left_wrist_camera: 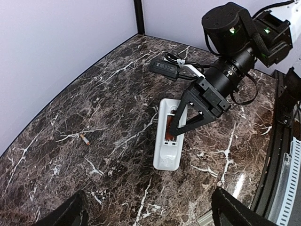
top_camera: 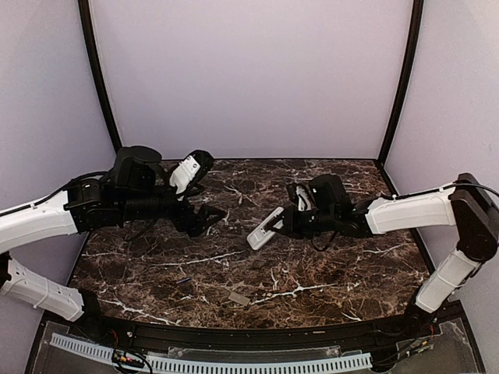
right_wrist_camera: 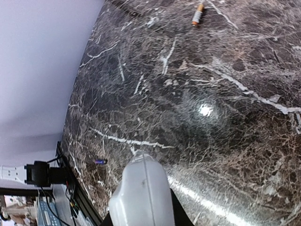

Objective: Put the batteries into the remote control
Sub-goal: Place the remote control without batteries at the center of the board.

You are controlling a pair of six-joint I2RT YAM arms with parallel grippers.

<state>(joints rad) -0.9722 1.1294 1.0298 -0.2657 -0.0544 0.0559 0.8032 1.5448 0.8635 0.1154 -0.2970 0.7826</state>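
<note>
My right gripper [top_camera: 284, 222] is shut on the white remote control [top_camera: 263, 231] and holds it tilted above the table. In the left wrist view the remote [left_wrist_camera: 168, 150] shows its back, with the open bay partly hidden by a black finger [left_wrist_camera: 188, 115]. Something reddish-brown lies in the bay. The remote fills the bottom of the right wrist view [right_wrist_camera: 141, 193]. A copper-tipped battery [left_wrist_camera: 84, 139] lies on the marble and also shows in the right wrist view [right_wrist_camera: 198, 15]. A bluish battery [right_wrist_camera: 99, 161] lies near the front [top_camera: 183, 280]. My left gripper [top_camera: 209, 218] is open and empty [left_wrist_camera: 155, 212], short of the remote.
A small flat grey cover piece [top_camera: 238, 298] lies near the table's front edge. The dark marble table [top_camera: 335, 265] is walled by pale panels at back and sides. A white cable rail [top_camera: 234, 362] runs along the near edge.
</note>
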